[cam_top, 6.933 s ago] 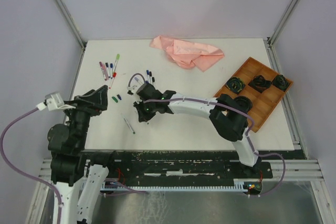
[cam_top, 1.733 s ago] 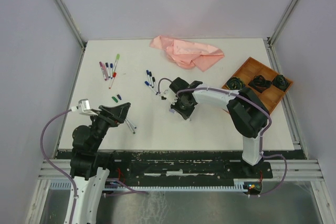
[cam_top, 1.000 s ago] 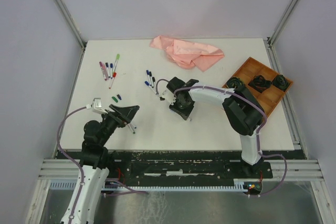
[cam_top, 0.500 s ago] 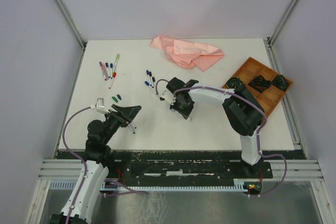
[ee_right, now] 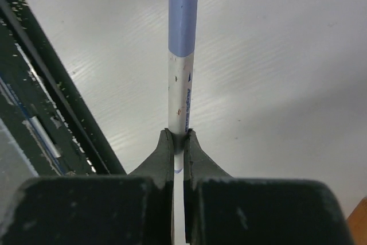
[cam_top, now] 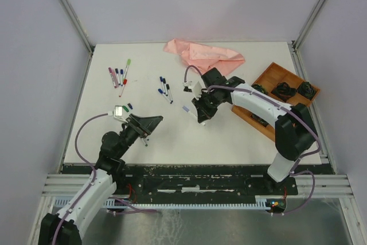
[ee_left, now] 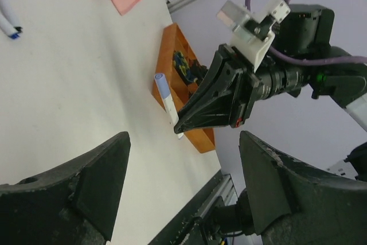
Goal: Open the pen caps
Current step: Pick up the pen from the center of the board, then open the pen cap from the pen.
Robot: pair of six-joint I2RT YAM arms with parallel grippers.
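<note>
Clamped by the white pen barrel (ee_right: 180, 104) in the right gripper (ee_right: 178, 137), lying straight out past the fingertips, short pale-lilac pen cap (ee_right: 183, 18) pointing away; with left gripper (cam_top: 150, 122) spread wide, empty.

A pink cloth (cam_top: 205, 57) lies crumpled at the far side of the white table (cam_top: 229, 139), near the middle. An orange wooden tray (cam_top: 269, 76) sits on the right side of the table, turned at a slant. It has small boxes inside. Dark round things (cam_top: 282, 90) sit in some of the boxes, one in each. Plain grey walls (cam_top: 172, 4) stand around the table.
</note>
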